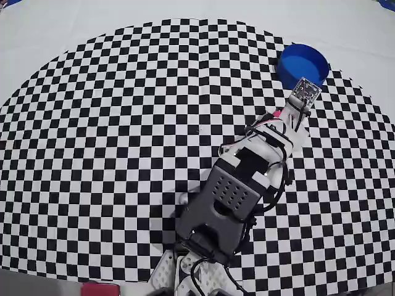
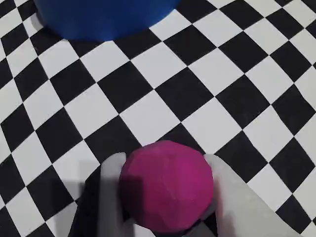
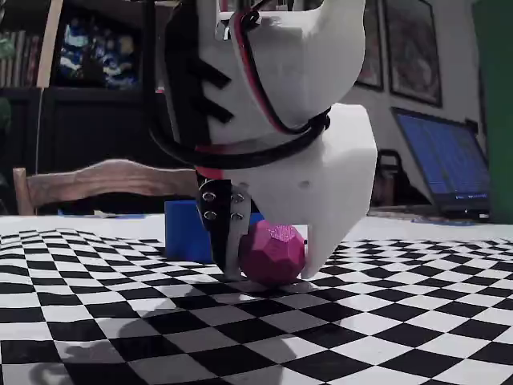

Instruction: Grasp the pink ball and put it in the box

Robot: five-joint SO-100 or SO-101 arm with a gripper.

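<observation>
Pincer (image 2: 165, 197) fingers close on either side of the pink ball (image 2: 167, 185), a matte, faceted magenta sphere that sits low on the checkered bench (image 2: 163, 89) in the wrist view, gripped between the pale plastic pads. Beyond it, past bare black-and-white squares, stands the blue round box (image 2: 106, 19), smooth-walled, near the bench's far right edge in the overhead view (image 1: 301, 63). Farthest back, the fixed view shows a wooden chair back (image 3: 104, 180) and a lit laptop screen (image 3: 445, 156).
</observation>
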